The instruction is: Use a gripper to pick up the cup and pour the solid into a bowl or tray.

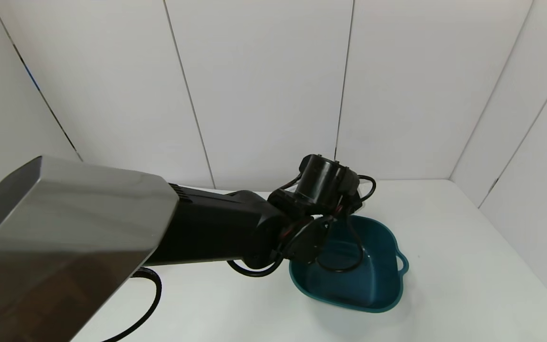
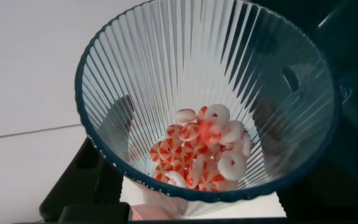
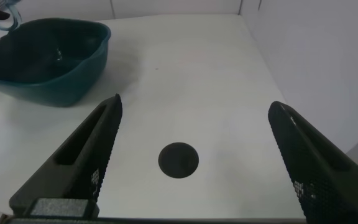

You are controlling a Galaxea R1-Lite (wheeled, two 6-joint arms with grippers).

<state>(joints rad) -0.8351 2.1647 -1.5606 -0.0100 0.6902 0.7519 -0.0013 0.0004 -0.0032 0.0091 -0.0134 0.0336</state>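
Teal basin under left tool clamping cup; right tool wide, black dot below

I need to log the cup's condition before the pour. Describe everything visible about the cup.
The cup is a transparent, pale-blue, ribbed plastic vessel with a darker rim. The left wrist view looks into its open mouth; white and orange-red disc pieces lie piled at its bottom. The left gripper holds it, black jaws pressed against its outer wall. In the head view the arm hides it, above the teal basin.
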